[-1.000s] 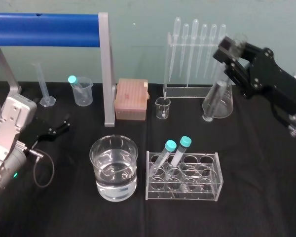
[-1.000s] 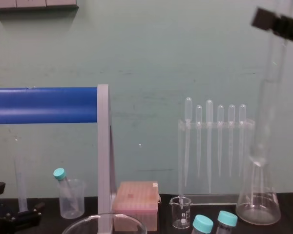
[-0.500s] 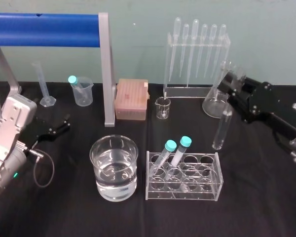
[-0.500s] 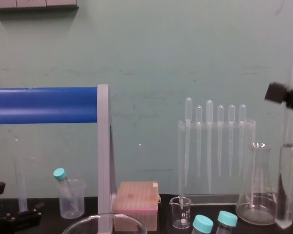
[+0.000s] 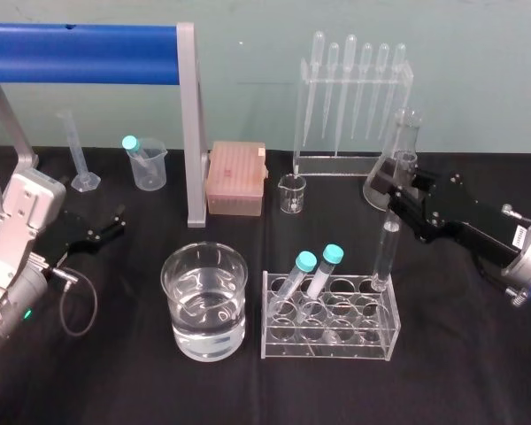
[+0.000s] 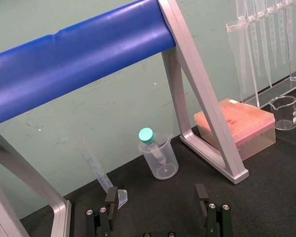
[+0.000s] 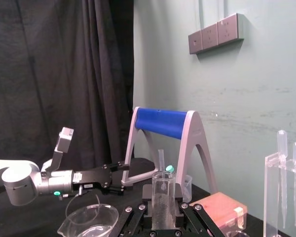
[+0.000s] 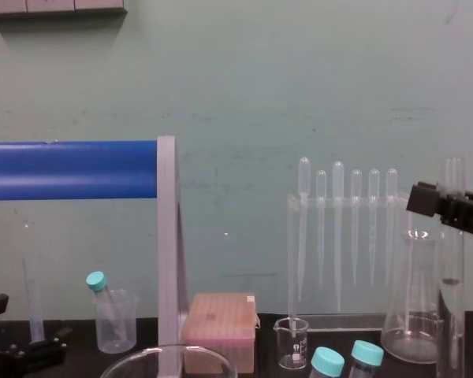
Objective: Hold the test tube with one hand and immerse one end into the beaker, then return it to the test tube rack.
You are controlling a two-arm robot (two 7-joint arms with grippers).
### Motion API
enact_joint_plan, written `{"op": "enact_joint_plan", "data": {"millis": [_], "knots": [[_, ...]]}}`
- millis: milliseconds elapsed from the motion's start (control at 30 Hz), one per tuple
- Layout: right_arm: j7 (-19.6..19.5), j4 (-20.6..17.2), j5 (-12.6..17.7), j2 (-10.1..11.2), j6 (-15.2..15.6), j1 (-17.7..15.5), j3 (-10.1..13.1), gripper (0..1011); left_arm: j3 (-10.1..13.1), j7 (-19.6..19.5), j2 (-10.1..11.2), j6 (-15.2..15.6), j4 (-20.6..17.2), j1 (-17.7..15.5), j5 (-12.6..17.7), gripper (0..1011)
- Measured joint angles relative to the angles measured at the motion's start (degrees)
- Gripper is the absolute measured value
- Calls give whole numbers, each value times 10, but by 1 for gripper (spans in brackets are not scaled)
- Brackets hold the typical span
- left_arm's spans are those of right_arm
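Black cloth [image 5: 115,381] covers the table, where the beaker [image 5: 190,341] stands nearest beside the test tube rack [image 5: 327,348], the test tube [image 5: 387,248] upright at its far right hole, clamped near its top by the right gripper [image 5: 396,186], whose low-slanting forearm bears an unreadable white label [image 5: 519,235], while the left gripper [image 5: 117,221] lies parked at the left, fingers apart.

Head looks down, chest across; both show pipettes [image 5: 350,62]
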Motion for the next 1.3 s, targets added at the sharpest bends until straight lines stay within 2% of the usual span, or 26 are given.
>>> {"op": "enact_joint_plan", "data": {"millis": [300, 833, 1133, 1300], "knots": [[9, 23, -4, -11, -4, 9, -7, 226, 0, 0, 0, 0, 0, 0, 0, 1000], [34, 82, -15, -35, -7, 46, -29, 226, 0, 0, 0, 0, 0, 0, 0, 1000], [35, 91, -23, -32, 5, 49, -39, 226, 0, 0, 0, 0, 0, 0, 0, 1000], [37, 101, -25, -33, 2, 50, -41, 226, 0, 0, 0, 0, 0, 0, 0, 1000]]}}
